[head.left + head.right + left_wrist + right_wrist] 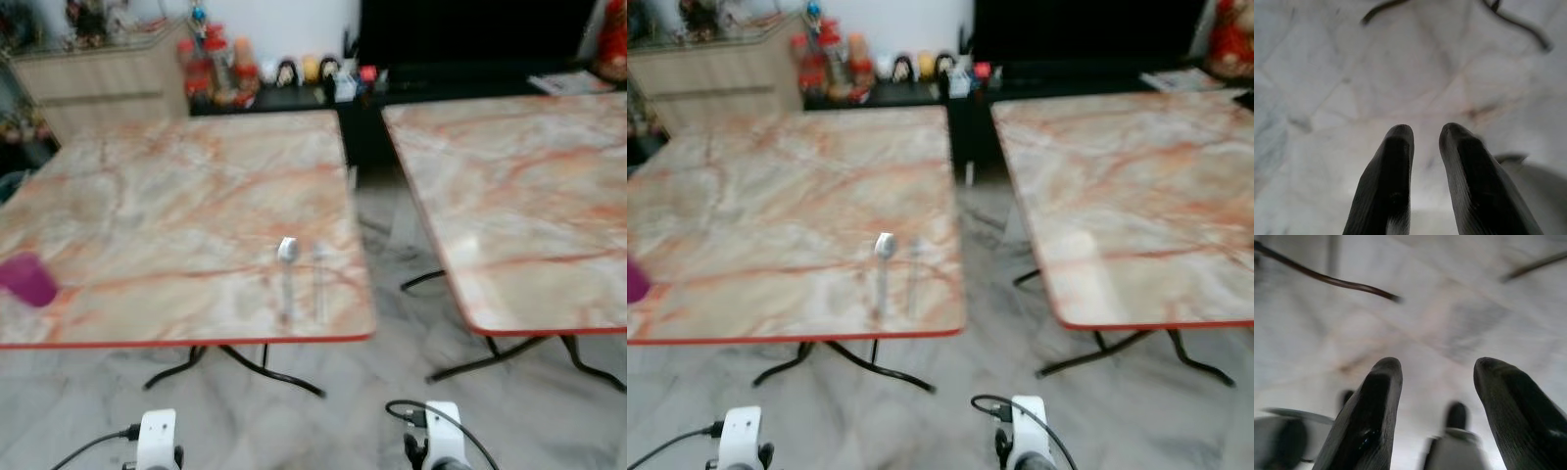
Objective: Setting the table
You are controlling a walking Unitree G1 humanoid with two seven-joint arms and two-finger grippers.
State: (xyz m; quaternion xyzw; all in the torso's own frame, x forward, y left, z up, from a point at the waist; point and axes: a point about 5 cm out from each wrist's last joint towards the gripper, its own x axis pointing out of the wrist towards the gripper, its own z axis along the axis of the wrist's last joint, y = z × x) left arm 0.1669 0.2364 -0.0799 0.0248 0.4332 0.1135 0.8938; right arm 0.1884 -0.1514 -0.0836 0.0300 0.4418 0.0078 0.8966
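Observation:
A metal spoon (286,269) and a fork (319,279) lie side by side near the front right corner of the left marble-topped table (176,176). A purple cup (29,279) stands at that table's left front edge. Both arms hang low in front of the table, above the floor. My left gripper (1426,131) points at the marble floor with a narrow gap between its fingers and nothing in it. My right gripper (1437,367) also faces the floor, its fingers wide apart and empty. The views are blurred.
A second marble-topped table (519,196) stands to the right, across a floor gap (392,225). Black curved table legs (265,370) spread over the floor. Behind are a pale sideboard (108,83) and a dark low cabinet (294,93) with bottles and figurines.

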